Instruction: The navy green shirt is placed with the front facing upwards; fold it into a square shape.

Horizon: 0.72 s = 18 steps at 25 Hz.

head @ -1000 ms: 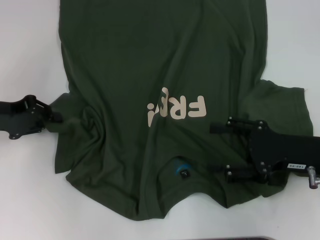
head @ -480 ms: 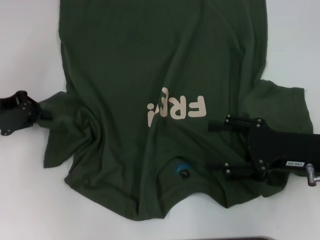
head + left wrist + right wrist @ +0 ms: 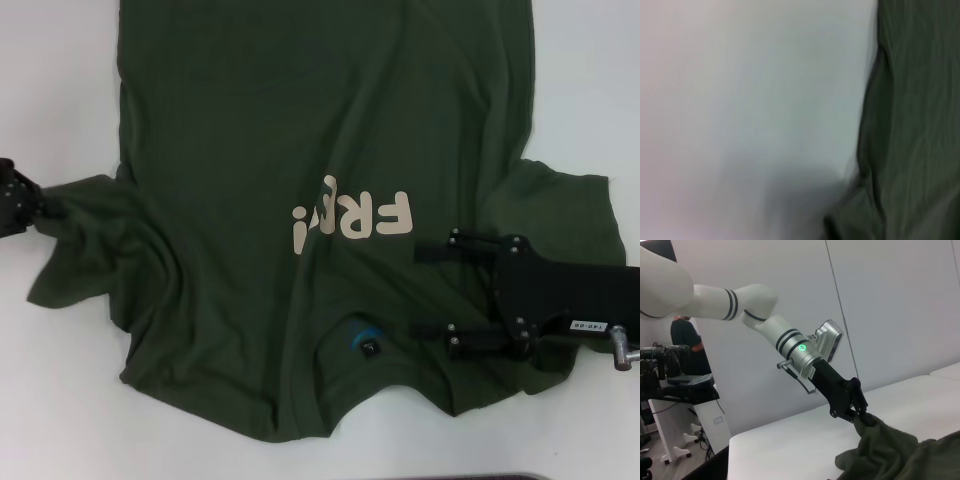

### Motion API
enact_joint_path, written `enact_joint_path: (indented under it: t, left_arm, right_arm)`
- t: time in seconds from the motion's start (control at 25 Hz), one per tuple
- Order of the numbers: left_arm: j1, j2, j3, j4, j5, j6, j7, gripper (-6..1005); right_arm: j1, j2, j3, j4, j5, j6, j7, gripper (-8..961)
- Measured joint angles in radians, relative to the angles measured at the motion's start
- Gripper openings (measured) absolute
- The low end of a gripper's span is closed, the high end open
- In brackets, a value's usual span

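Note:
The navy green shirt (image 3: 300, 130) lies front up on the white table (image 3: 60, 400), its cream letters (image 3: 355, 218) partly creased and its collar with the blue mark (image 3: 362, 338) near the front edge. My left gripper (image 3: 30, 205) is at the far left edge, shut on the shirt's left sleeve (image 3: 80, 235), which is stretched out sideways. The right wrist view shows that same left gripper (image 3: 860, 412) pinching the lifted cloth (image 3: 900, 455). My right gripper (image 3: 440, 292) stands open over the shirt beside the right sleeve (image 3: 565, 215), with nothing between its fingers.
Bare white table (image 3: 740, 100) lies to the left of the sleeve's edge (image 3: 920, 125) and along the front. Behind the table, a person and equipment stands (image 3: 685, 370) are off to one side.
My left gripper has moved left toward the picture's edge, pulling the left sleeve out and flattening its bunched folds. The right gripper has hardly moved.

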Motion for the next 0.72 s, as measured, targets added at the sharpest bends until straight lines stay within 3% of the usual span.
enact_joint_path:
  t: [0.72]
  left_arm:
    - [-0.028, 0.065, 0.01, -0.018, 0.003, 0.038, -0.033, 3]
  right_arm:
    - [0.002, 0.001, 0.0, 0.0, -0.002, 0.0, 0.0, 883]
